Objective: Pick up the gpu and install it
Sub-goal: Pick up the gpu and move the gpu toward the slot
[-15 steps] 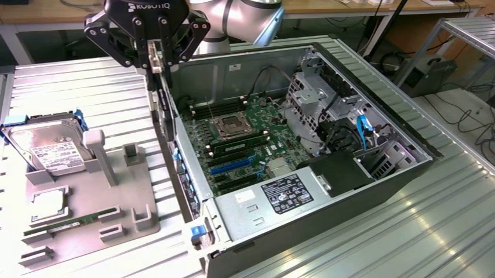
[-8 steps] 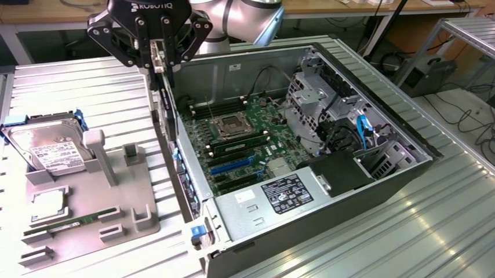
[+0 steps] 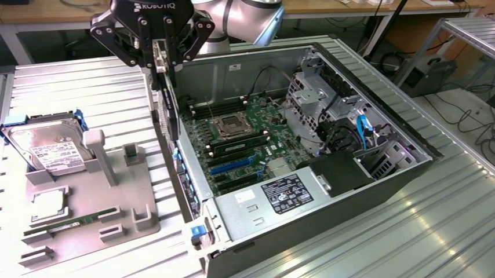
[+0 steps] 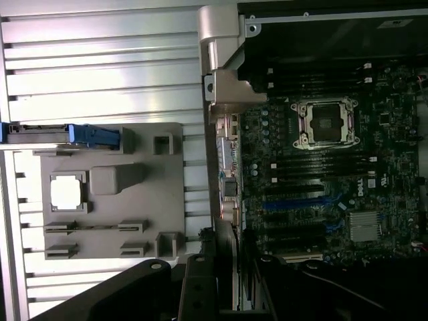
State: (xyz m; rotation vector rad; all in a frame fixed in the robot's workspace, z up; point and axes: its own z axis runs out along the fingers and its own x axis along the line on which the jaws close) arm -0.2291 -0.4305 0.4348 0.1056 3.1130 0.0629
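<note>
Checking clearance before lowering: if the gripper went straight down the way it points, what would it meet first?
The gpu hanging from the gripper leads; it would probably meet the case's rear wall, or the motherboard just inside it. Depth is unclear.

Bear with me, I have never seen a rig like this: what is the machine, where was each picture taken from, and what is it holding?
The black claw is the gripper at the end of a robot arm. One picture comes from a camera off the arm that sees the whole scene. The other comes from a camera on the wrist, looking down past the gripper.

The gripper is shut on the gpu, a thin card seen edge-on. It is above the rear wall of an open computer case that lies on its side, motherboard facing up.

On the exterior view's left, a grey holder carries a hard drive, a square chip and a RAM stick. Everything sits on a ribbed metal table.
</note>
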